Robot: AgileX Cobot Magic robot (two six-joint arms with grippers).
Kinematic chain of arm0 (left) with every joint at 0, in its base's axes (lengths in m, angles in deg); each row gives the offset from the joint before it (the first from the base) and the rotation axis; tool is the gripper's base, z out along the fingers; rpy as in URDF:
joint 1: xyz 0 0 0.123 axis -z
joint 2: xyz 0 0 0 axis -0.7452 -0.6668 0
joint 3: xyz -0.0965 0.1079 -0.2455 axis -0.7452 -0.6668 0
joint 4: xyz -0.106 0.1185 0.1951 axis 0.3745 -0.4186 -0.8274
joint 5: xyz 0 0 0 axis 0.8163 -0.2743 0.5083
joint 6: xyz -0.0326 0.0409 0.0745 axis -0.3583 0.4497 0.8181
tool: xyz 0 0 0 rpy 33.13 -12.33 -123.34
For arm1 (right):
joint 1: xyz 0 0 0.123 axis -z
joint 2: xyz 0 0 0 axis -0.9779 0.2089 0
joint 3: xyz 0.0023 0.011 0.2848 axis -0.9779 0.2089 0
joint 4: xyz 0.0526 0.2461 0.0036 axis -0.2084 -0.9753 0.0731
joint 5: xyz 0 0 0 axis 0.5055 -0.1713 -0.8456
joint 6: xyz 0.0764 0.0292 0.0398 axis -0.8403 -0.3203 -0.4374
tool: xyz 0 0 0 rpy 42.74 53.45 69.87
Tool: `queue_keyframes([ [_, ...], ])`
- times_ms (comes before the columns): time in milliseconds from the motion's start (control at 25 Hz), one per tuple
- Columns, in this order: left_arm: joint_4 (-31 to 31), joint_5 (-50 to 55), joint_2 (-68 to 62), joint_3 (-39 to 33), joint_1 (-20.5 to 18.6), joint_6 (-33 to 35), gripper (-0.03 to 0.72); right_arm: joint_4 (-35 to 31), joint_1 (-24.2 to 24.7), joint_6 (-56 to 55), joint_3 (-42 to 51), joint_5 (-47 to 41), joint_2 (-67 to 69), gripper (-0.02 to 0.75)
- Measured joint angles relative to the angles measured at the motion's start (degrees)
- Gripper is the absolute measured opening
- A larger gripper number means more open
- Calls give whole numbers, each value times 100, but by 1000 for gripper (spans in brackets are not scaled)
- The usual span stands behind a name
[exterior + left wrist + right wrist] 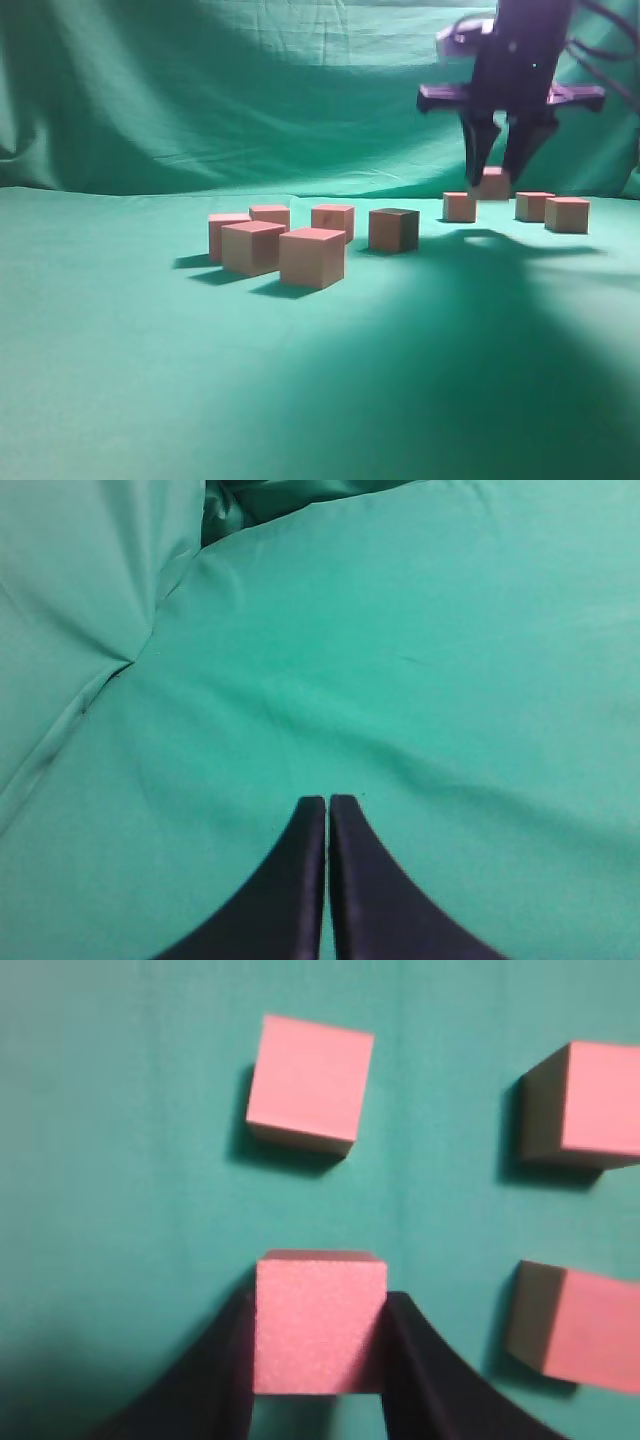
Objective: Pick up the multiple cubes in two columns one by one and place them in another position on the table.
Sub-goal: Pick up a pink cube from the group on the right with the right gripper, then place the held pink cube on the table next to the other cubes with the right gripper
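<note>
Here my right gripper (318, 1345) is clamped on one cube (320, 1322), a dark finger pressed against each of its side faces. In the exterior view that held cube (492, 184) hangs above the green table (320, 380), clear of the cloth, over the far right part of the surface, with my right gripper (497, 172) pointing straight down from its dark arm.

Below my right hand three more cubes lie on the cloth. One (310, 1090) sits straight ahead of the held cube, and two others are cut off by the right edge of the wrist picture, one farther (585, 1105) and one nearer (575, 1325). In the exterior view these are the block (459, 206) just left of the held one and a pair (534, 205) (567, 214) to its right, all near the back edge of the table.

Toward the middle of the table stands a second group: a dark, shadowed block (393, 229), a block (333, 221) beside it, one (269, 214) farther left, and three nearer the front, the largest-looking one (313, 256) foremost, with its neighbours (252, 246) (224, 233) to the left.

My left gripper (327, 880) is closed with nothing in it, its two dark fingers meeting tip to tip over bare, wrinkled cloth (420, 660).
</note>
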Motion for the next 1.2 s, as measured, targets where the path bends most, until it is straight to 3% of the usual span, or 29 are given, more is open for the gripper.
queue_keyframes([
  [240,0,0,0,0,0,0,0,-9,-131,47,0,-651,-1161,255],
  [480,0,0,0,0,0,0,0,-9,-565,47,188,-1005,-2253,255],
  [920,0,0,0,0,0,0,0,-23,-1633,-557,2395,-1092,-4003,255],
  [1200,0,0,0,0,0,0,0,-23,-2532,-976,3646,-675,-4241,255],
])
